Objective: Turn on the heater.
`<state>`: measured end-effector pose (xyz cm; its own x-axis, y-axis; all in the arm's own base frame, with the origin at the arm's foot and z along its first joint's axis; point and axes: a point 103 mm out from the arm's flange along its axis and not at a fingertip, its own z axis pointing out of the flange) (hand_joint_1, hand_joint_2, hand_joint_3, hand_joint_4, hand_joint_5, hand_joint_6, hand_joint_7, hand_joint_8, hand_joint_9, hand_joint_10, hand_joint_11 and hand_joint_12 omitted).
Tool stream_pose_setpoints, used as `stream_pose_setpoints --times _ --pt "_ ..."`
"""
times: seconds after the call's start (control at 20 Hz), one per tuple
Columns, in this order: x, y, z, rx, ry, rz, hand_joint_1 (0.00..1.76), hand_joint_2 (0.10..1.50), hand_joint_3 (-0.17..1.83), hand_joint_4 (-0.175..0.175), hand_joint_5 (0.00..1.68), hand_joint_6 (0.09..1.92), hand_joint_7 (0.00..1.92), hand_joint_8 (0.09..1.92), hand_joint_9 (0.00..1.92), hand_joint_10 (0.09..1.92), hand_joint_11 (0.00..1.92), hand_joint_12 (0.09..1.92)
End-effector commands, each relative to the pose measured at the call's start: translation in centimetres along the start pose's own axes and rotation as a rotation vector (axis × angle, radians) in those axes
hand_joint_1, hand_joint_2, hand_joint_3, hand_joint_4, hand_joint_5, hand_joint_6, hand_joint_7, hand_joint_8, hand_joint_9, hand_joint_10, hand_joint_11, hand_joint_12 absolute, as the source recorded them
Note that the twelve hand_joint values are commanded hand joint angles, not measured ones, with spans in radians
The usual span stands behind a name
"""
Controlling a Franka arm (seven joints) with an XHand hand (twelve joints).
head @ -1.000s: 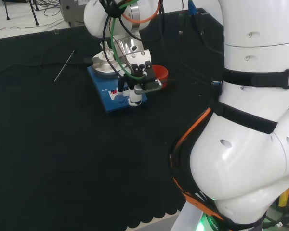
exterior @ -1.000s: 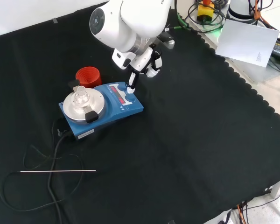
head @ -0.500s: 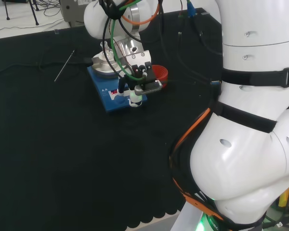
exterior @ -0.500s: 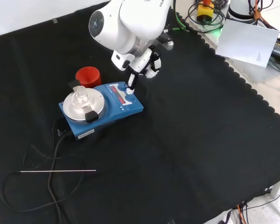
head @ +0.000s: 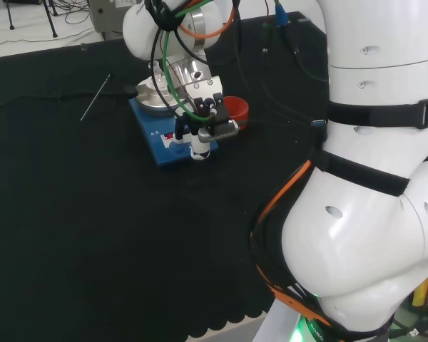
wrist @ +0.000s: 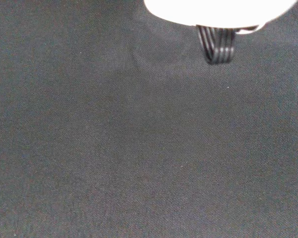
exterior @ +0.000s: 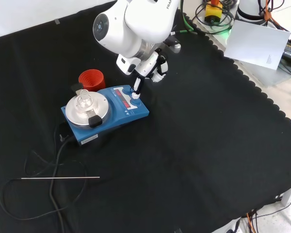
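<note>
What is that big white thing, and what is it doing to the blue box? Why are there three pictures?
The big white thing is a robot arm with a hand on its end. Three cameras watch it: one behind the arm, one in front, one on its wrist looking at the black cloth. The blue box is a heater with a round silver plate on top. One straight finger reaches down to a knob at the heater's front. The hand holds nothing. Beside the heater stand a red cup and, on the cloth, a thin rod.

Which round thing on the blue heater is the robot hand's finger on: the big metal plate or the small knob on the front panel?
The small blue knob at the heater's panel corner; the robot hand points down onto it, apart from the silver plate.
</note>
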<state>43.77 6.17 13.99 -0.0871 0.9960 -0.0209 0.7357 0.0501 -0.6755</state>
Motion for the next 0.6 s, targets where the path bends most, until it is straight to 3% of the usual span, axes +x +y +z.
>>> stream_pose_setpoints --times 0.05,0.6 --pt "0.13 0.08 0.10 -0.006 -0.001 0.002 1.50 0.62 1.16 -0.056 0.41 0.09 1.77 1.84 1.92 1.68 1.79 1.54" --pt "0.59 0.22 0.50 -0.017 -0.009 0.007 1.49 0.62 1.16 -0.056 0.41 0.09 1.77 1.83 1.90 1.69 1.78 1.53"
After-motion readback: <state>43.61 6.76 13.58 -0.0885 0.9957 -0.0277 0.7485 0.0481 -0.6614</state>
